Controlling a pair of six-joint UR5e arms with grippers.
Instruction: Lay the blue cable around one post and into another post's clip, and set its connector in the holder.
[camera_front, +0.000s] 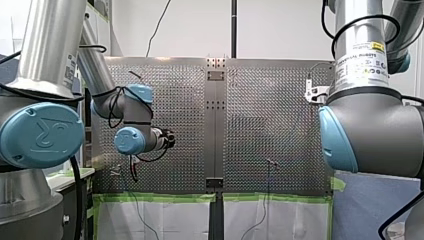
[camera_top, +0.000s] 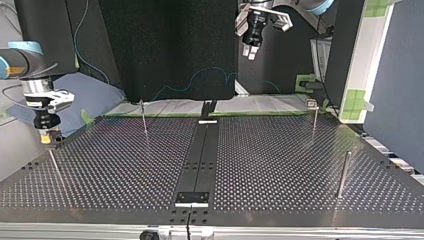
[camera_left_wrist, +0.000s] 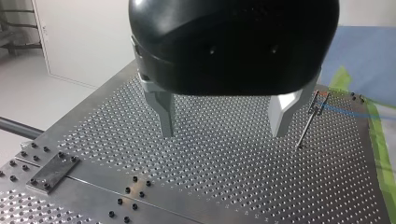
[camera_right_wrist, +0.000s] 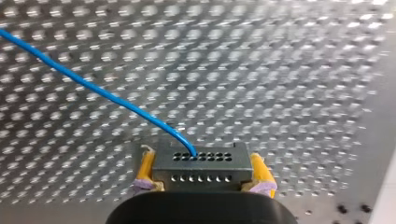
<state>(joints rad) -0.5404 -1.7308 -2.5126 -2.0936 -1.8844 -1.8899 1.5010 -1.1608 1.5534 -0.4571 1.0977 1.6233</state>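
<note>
**A:** Status on the cable run?

**B:** Early. My right gripper (camera_right_wrist: 201, 168) has its yellow pads clamped on the connector (camera_right_wrist: 201, 161), over the table (camera_right_wrist: 303, 70). The blue cable (camera_right_wrist: 93, 88) trails off it, loose. It's not in the holder yet.

**A:** Routing?

**B:** There's a faint blue line by the clip post (camera_left_wrist: 309, 122), can't tell if it's seated. My left gripper (camera_left_wrist: 223, 133) hovers empty, fingers apart. Wrap, clip and holder all look pending.

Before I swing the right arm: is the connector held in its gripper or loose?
Held: the connector sits clamped between my right gripper's yellow pads, blue cable running from it.
</note>
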